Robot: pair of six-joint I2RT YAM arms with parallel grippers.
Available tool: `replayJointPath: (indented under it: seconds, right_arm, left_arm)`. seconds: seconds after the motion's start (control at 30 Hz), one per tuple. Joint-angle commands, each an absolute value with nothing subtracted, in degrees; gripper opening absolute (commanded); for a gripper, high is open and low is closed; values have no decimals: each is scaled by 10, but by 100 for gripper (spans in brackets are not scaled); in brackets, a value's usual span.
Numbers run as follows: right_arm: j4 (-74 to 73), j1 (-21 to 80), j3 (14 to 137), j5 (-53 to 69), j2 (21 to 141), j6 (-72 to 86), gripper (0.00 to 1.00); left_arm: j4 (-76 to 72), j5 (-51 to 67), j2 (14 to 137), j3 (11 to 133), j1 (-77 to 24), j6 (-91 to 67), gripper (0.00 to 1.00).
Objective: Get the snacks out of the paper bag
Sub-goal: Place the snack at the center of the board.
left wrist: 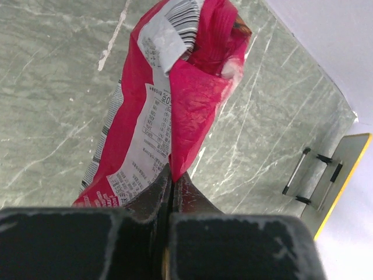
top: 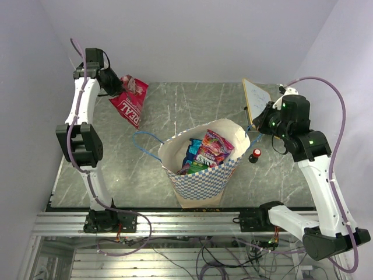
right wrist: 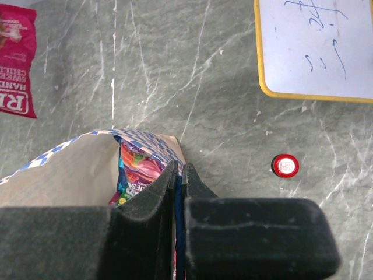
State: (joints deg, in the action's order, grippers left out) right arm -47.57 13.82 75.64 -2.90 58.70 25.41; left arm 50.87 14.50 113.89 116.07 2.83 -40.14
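The blue-and-white checkered paper bag (top: 204, 175) stands open at the table's middle front, and pink-purple and blue snacks (top: 205, 151) show inside it. My right gripper (top: 254, 125) is shut on the bag's right blue cord handle (right wrist: 179, 192). In the right wrist view the cream inside of the bag (right wrist: 58, 181) and a pink packet (right wrist: 137, 169) lie just left of the fingers. My left gripper (top: 113, 87) is at the far left, shut on the top edge of the red "REAL" packet (top: 131, 104). The packet (left wrist: 169, 105) hangs from the left gripper (left wrist: 173, 175) above the table.
A small red-and-black knob (top: 255, 154) stands right of the bag, seen from above as a red cap (right wrist: 285, 165). A yellow-edged whiteboard (top: 256, 99) lies at the back right, also the whiteboard (right wrist: 315, 46) and its clip (left wrist: 315, 175). One blue cord handle (top: 145, 143) droops left of the bag.
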Motion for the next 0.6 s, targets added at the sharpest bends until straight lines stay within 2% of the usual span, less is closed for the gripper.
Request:
replayJointPath:
  seconds: [0.0,0.27,0.47,0.5,0.57]
  right_arm:
    - [-468,136,751,-21,590,228,0]
    - [-456,135,751,-10,612,243,0]
    - [-481,135,785,-11,653,257,0]
    - [-485,135,789,-14,658,263,0]
    - [-487,135,793,-13,665,276,0]
  left_arm:
    - [460,170,1171,1212,32,-419,7]
    - [451,187,1298,1287,47,-426,7]
    - [445,168,1347,1295,64,-421,7]
    - [451,158,1352,1297,68,-420,10]
    - [464,141,1355,1302,75,-415,23]
